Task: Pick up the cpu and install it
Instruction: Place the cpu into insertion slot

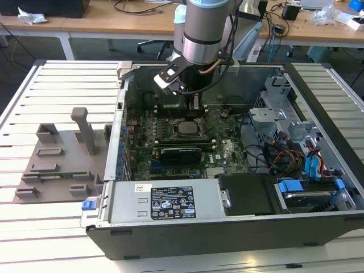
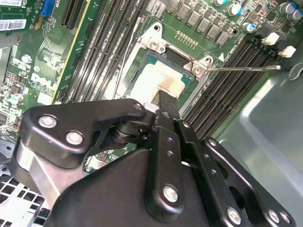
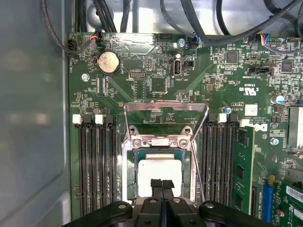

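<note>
While scanning from the exterior view's left, find the grey plastic fixture tray [image 1: 62, 145] lying on the pale slatted metal table [image 1: 23, 96], well apart from the work. Move right to the open black computer case [image 1: 227, 230] and its green motherboard [image 1: 227, 152]. Note the silver-grey robot arm [image 1: 202, 28] reaching down over the far middle of that board. See, in both wrist views, the small flat square cpu with its pale silver-grey top [image 3: 158, 171] [image 2: 154, 80], lying flat inside the metal-framed socket [image 3: 127, 163] between the banks of black memory slots [image 3: 94, 165]. Find the black gripper [image 3: 162, 185] over one edge of the chip, thin fingertips pressed together with nothing pinched between them; touching the top or just clear of it, cannot tell which. Judge the pick-up and the seating done. Judge the locking not yet done: hinged steel retention plate [image 3: 165, 116] standing open, thin wire lever [image 2: 241, 68] swung free. Farther right, pass the grey drive cage with blue tabs [image 1: 296, 187], near the case's right wall
</note>
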